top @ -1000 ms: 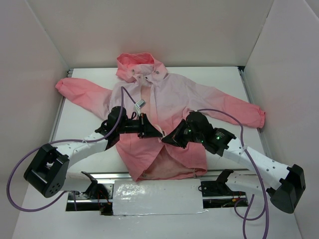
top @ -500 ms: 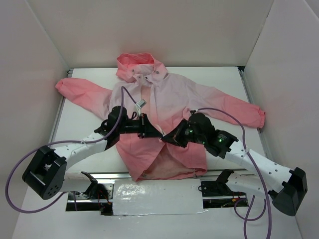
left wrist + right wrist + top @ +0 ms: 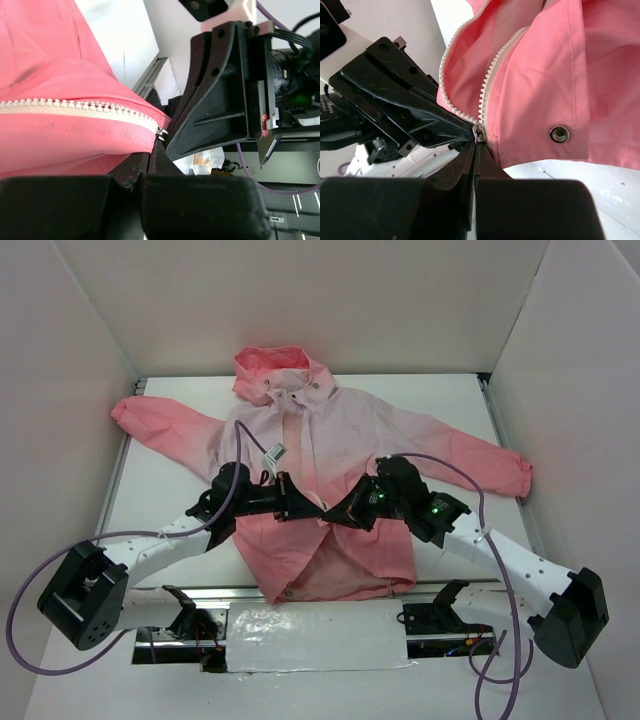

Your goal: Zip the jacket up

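The pink jacket (image 3: 345, 430) lies face up on the white table, hood at the far side and sleeves spread. Its front hangs open below the grippers. My left gripper (image 3: 320, 510) and right gripper (image 3: 340, 516) meet tip to tip low on the front. In the left wrist view the white zipper (image 3: 75, 106) runs to a small metal slider (image 3: 161, 132), and my left gripper (image 3: 154, 146) is shut on the jacket's edge just under it. From the right wrist, my right gripper (image 3: 476, 143) is shut at the slider (image 3: 478, 133), with two tooth rows parting above it.
White walls (image 3: 80, 390) enclose the table on three sides. A shiny white plate (image 3: 315, 635) and a rail slot lie at the near edge between the arm bases. Purple cables (image 3: 440, 465) loop over both arms. A metal snap (image 3: 560, 133) sits near the hem.
Both grippers, still pinched together at the zipper, have stayed almost in place. The arms' elbows have shifted.
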You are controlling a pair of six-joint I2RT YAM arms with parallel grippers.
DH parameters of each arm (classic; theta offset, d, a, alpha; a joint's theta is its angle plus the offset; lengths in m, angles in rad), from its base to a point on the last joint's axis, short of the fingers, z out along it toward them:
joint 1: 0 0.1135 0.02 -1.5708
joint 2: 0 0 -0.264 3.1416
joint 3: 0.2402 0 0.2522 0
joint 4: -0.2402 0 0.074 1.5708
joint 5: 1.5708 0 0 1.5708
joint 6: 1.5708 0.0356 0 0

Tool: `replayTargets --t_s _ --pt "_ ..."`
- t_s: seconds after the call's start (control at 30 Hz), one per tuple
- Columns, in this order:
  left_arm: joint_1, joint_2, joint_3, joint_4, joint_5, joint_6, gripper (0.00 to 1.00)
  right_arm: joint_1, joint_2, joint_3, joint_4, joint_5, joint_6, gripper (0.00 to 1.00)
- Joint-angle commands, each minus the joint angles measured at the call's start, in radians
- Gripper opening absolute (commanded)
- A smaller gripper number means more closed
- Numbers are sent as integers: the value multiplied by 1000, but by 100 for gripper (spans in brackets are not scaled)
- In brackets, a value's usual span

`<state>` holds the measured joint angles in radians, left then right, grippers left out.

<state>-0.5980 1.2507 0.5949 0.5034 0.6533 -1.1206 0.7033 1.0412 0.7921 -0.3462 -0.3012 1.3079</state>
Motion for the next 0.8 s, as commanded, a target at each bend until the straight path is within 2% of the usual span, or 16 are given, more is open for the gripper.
replayTargets --t_s 0.0,0.13,0.2,0.3,0.4,0.47,0.67,0.77 --pt "-26 -62 -30 107 65 -47 0 -42 3 -5 71 11 -9 0" --pt "-39 -51 -38 142 72 -70 0 -70 8 -80 306 -140 -6 0" --pt "-43 -48 -61 188 75 -93 0 -82 39 -65 297 -196 -22 0" --pt "-46 -51 -70 225 66 -114 0 -85 33 -39 237 -148 -85 0" --pt "-48 -74 -70 187 42 -97 0 -90 -73 -126 405 -148 -91 0" --pt "-49 -89 -78 185 28 -96 0 -91 -95 -134 418 -157 -98 0" --pt "-48 -77 -75 236 28 -117 18 -90 -125 -163 475 -228 -87 0" --pt "-51 -65 -66 261 31 -120 34 -90 -136 -163 432 -222 -105 0"
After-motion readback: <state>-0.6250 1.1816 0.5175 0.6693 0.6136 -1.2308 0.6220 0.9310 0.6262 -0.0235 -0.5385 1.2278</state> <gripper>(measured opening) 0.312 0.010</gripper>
